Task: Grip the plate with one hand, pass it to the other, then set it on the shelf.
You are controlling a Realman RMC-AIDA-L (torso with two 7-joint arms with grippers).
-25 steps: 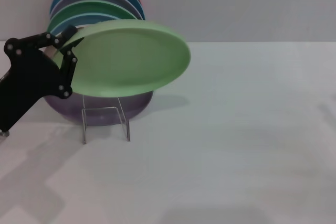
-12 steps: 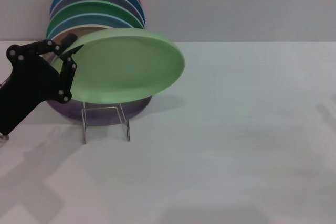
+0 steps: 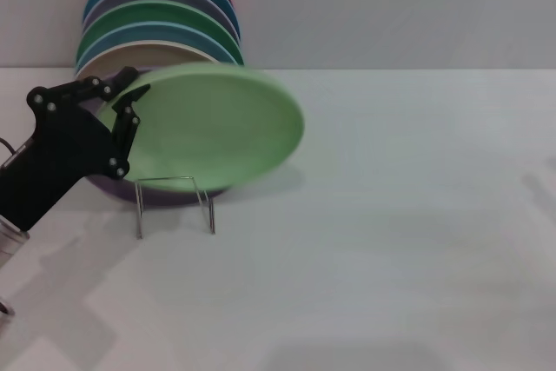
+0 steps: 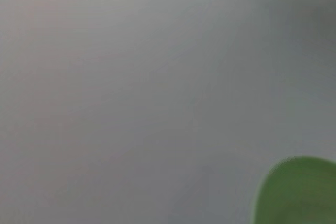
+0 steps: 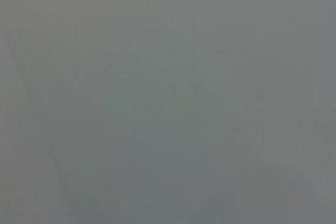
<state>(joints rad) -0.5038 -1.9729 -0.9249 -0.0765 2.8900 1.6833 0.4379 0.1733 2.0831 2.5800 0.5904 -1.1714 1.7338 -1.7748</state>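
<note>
A: At the upper left of the frame, what has changed?

B: The plate (image 3: 213, 132) has tipped steeper and dropped since a second ago, now just over the shelf (image 3: 174, 204) and the front lilac plate (image 3: 165, 191). I judge this the setting-down step.

A: And the claw?

B: The left claw (image 3: 130, 106) is clamped on the plate's left rim, its black arm reaching in from the lower left, tilted upward. The right arm isn't visible.

A: The other plates?

B: The stacked plates (image 3: 161, 19) stand upright behind, above the tabletop (image 3: 391, 241). The plate isn't seated yet.
</note>
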